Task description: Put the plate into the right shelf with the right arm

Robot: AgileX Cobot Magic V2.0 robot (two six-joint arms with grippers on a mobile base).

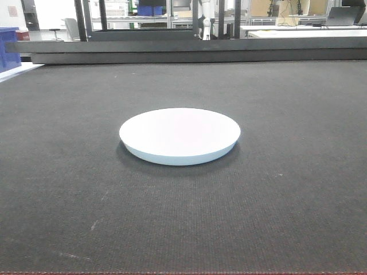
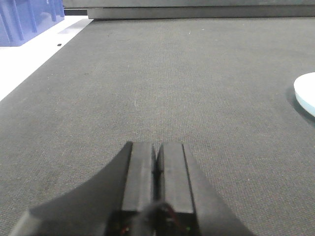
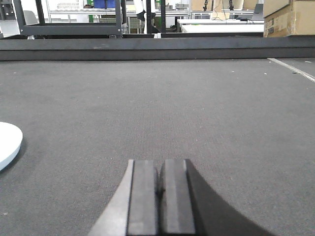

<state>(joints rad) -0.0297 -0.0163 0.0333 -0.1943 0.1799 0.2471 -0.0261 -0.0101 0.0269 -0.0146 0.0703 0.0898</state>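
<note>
The plain white round plate [image 1: 179, 135] lies flat in the middle of the dark grey mat. Its edge shows at the right border of the left wrist view [image 2: 306, 92] and at the left border of the right wrist view [image 3: 8, 144]. My left gripper [image 2: 157, 150] is shut and empty, low over the mat to the plate's left. My right gripper [image 3: 160, 166] is shut and empty, low over the mat to the plate's right. Neither gripper shows in the front view. The right shelf with steel rails is out of view.
A raised dark ledge [image 1: 189, 50] bounds the mat's far side. A blue bin [image 1: 8, 47] stands at the far left, also in the left wrist view [image 2: 27, 19]. Cardboard boxes [image 3: 289, 17] sit at the far right. Black-framed racks [image 1: 143, 20] and benches stand behind.
</note>
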